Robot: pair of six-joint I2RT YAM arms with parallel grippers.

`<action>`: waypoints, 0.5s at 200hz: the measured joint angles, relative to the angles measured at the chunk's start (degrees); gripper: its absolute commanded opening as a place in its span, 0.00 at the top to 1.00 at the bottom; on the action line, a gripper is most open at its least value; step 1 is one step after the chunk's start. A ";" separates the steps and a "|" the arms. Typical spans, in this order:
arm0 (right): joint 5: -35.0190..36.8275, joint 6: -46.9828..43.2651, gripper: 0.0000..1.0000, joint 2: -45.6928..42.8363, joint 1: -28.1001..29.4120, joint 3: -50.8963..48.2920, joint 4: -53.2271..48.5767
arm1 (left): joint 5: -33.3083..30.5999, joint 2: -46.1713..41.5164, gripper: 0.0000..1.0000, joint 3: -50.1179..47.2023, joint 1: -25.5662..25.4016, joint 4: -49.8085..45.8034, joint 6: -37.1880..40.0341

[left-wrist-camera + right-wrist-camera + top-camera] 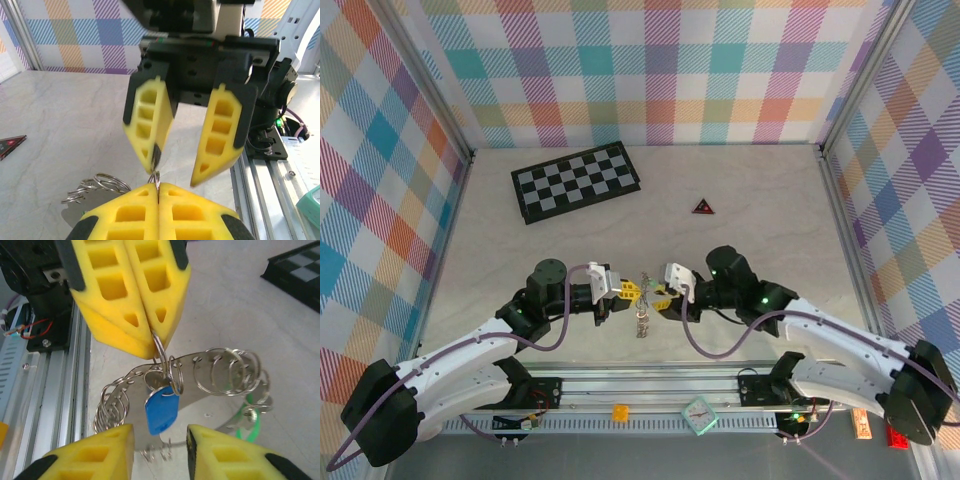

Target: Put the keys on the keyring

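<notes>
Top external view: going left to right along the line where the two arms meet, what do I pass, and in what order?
left hand, shut on a ring of the keyring → keyring, hanging down between the two → right hand, its jaws apart.

The desk (740, 190) is pale cream with faint grey marbling. The walls (650, 70) carry a pastel plaid of teal, orange, purple, pink and yellow. The checkerboard (577, 180) has black and white squares in a black frame. The triangle (703, 207) is dark with a red edge. The chain (225, 370) is shiny silver-grey. The blue key (161, 410) has a plain blue head, and the green key (251, 425) is bright green. The left claw (158, 192) and right claw (173, 175) are yellow, backed in black. The arms (460, 365) are white with black joints and purple cables (565, 320).
</notes>
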 measured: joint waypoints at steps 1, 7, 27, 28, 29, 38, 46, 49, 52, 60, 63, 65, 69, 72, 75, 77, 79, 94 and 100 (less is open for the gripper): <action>0.00 -0.02 0.65 -0.11 -0.02 -0.04 0.00 | 0.00 0.00 1.00 -0.02 0.00 0.00 -0.02; 0.02 -0.04 0.65 -0.90 -0.04 -0.31 0.09 | 0.17 0.00 1.00 -0.07 0.00 0.02 -0.02; 0.07 0.09 0.65 -1.09 -0.17 -0.74 0.92 | 0.57 0.00 1.00 -0.11 0.00 0.09 -0.09; 0.07 0.11 0.65 -1.05 -0.17 -0.74 0.94 | 0.59 0.00 1.00 -0.11 0.00 0.11 -0.09; 0.07 0.15 0.65 -0.98 -0.17 -0.74 1.01 | 0.59 0.00 1.00 -0.11 0.00 0.13 -0.11; 0.00 0.24 0.65 0.00 -0.17 -0.74 1.29 | 0.61 0.00 1.00 -0.11 0.00 0.26 -0.22; -0.20 0.68 0.65 1.42 -0.17 -0.74 1.44 | 0.61 0.00 1.00 -0.11 0.00 0.39 -0.24; -0.31 0.83 0.65 1.92 -0.17 -0.74 1.46 | 0.61 0.02 1.00 -0.11 0.00 0.50 -0.26; -0.46 1.05 0.65 2.49 -0.17 -0.74 1.51 | 0.61 0.04 1.00 -0.11 0.00 0.66 -0.28; -0.94 1.53 0.65 4.09 -0.17 -0.74 1.70 | 0.61 0.17 1.00 -0.11 0.00 1.16 -0.44; -1.11 1.73 0.64 4.59 -0.17 -0.74 1.79 | 0.61 0.22 1.00 -0.11 0.00 1.29 -0.48; -1.22 1.97 0.64 4.94 -0.17 -0.74 1.97 | 0.61 0.24 1.00 -0.11 0.00 1.42 -0.50; -1.40 2.27 0.64 5.51 -0.17 -0.74 2.10 | 0.61 0.33 1.00 -0.11 0.00 1.55 -0.68; -1.57 2.62 0.64 5.97 -0.17 -0.74 2.27 | 0.61 0.42 1.00 -0.11 0.00 1.62 -0.68; -1.70 2.82 0.64 6.27 -0.17 -0.74 2.40 | 0.61 0.46 1.00 -0.11 0.00 1.70 -0.74; -1.79 2.95 0.64 6.40 -0.17 -0.74 2.49 | 0.61 0.55 1.00 -0.11 0.00 1.73 -0.83; -1.92 3.17 0.63 6.58 -0.17 -0.74 2.67 | 0.61 0.61 1.00 -0.11 0.00 1.75 -0.90; -2.82 4.50 0.63 7.19 -0.17 -0.81 4.44 | 0.59 1.07 1.00 -0.11 0.00 2.27 -1.29; -3.15 4.85 0.62 7.28 -0.17 -0.83 5.27 | 0.59 1.16 1.00 -0.11 0.00 2.43 -1.36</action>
